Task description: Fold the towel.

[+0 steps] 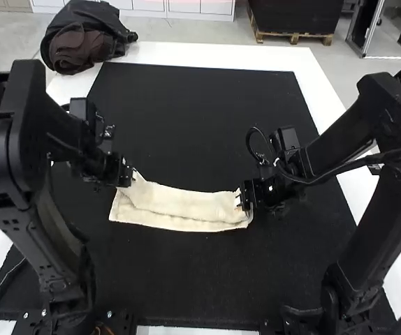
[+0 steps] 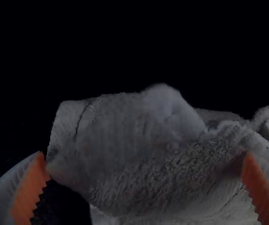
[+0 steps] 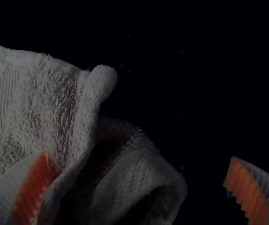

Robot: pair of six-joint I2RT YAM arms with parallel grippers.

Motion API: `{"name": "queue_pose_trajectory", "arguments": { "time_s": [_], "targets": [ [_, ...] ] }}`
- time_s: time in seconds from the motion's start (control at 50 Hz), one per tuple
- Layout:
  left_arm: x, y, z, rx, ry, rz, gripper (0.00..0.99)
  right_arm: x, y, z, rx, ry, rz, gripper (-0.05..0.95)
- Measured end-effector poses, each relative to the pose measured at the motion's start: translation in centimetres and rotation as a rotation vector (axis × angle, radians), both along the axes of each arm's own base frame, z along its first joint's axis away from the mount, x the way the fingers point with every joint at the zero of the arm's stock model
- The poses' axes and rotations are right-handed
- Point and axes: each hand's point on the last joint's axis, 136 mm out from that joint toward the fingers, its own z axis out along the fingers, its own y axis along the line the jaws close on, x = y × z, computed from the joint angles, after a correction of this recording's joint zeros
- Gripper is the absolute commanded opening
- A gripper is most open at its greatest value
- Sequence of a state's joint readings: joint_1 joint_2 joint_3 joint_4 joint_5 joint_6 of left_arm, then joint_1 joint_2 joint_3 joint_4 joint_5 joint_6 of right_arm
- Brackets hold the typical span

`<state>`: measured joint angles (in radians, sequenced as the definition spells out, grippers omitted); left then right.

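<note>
Right gripper (image 1: 242, 197) first, folks, nearest me over at the right end of the towel (image 1: 179, 204), and its fingers are spread wide! Nothing is clamped between them: in its wrist view one orange pad (image 3: 33, 187) sits up against the cloth while the other (image 3: 249, 192) stands well apart from it, over dark ground. Beside that first pad, the towel's edge curls up, with another loose, rounded fold just below it. Across at the left end, slightly farther off, we have the left gripper (image 1: 126, 174), and it's wide open too! Cloth humps up in the gap, reaching to both pads, yet they aren't pinched together on it. And the towel itself? A long, narrow, pale strip, lying crosswise between the two arms, folded into layers, a crease running lengthwise, both ends rumpled. It rests on the near half of a big black mat (image 1: 193, 118). Beyond that comes the white table's far edge (image 1: 221, 54), and at the far left corner, a slumped black-and-brown bundle (image 1: 92, 38).
</note>
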<state>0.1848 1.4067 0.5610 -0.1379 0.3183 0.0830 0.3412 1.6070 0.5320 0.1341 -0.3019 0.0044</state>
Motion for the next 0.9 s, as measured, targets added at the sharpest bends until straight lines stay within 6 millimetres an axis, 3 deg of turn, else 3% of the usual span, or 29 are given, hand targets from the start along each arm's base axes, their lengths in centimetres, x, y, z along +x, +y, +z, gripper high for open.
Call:
{"name": "queue_pose_trajectory", "arguments": {
  "time_s": [0.18,0.44,0.9],
  "targets": [
    [0.5,-0.5,0.3,-0.058,-0.001,0.017,0.959,0.0,0.0,0.0,0.001,-0.002,0.000,0.91],
    [2.4,1.5,2.7,-0.039,-0.043,0.057,0.959,0.2,0.0,-0.2,0.002,-0.003,-0.007,0.91],
    [2.2,3.2,1.3,0.090,-0.009,0.045,0.959,0.7,0.0,-0.6,-0.006,0.004,-0.019,0.91]
  ]
}}
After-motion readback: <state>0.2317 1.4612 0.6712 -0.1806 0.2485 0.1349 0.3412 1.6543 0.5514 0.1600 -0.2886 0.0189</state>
